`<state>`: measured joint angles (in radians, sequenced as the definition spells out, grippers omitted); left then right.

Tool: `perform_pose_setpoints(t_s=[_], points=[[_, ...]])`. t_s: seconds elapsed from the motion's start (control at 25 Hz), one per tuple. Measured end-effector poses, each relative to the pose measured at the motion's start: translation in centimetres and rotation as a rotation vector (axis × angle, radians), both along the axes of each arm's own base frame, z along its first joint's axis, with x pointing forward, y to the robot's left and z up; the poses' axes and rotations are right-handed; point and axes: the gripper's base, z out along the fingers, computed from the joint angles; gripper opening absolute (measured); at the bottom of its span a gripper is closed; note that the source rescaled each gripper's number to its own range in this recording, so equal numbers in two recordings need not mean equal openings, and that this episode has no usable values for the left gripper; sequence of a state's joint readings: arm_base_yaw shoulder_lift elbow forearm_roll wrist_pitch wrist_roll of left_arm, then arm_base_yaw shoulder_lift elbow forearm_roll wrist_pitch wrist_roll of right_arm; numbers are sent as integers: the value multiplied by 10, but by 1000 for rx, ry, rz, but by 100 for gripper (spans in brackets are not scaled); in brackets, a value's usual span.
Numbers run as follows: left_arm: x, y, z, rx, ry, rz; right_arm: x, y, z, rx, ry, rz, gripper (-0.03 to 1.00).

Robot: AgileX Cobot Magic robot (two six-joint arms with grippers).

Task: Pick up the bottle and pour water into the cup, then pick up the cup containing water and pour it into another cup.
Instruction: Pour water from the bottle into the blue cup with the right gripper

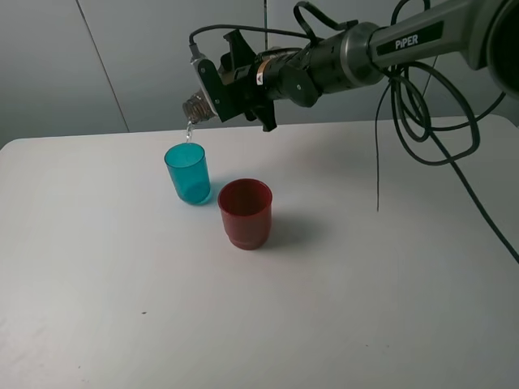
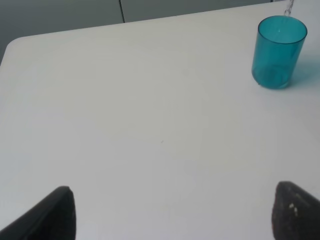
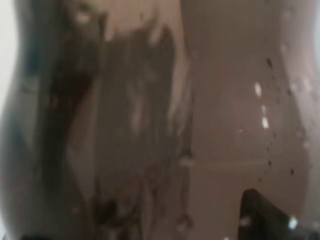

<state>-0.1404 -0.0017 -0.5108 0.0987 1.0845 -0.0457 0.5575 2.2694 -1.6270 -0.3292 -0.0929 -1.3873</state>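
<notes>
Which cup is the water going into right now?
The teal see-through cup, directly under the mouth of the tilted bottle. The opaque red cup stands beside it, not under the bottle.

White matte table point(image 1: 122, 308) with rounded corners, pale grey panelled wall point(image 1: 49, 65) behind, soft even light

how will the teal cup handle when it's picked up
Likely light, thin translucent plastic, so the teal cup may flex if squeezed. Its smooth straight sides could slip. The water running in from the bottle will probably slosh if it tilts.
</notes>
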Motion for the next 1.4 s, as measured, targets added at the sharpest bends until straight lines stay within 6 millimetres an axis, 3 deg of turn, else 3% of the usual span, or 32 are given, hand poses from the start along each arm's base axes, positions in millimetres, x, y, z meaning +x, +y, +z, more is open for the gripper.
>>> perform_pose_setpoints(t_s=[0.92,1.4], points=[[0,0,0,0,0,0,-1,2,1,-107,-81,86,0],[0,0,0,0,0,0,-3,12,9,-106,-129,123,0]])
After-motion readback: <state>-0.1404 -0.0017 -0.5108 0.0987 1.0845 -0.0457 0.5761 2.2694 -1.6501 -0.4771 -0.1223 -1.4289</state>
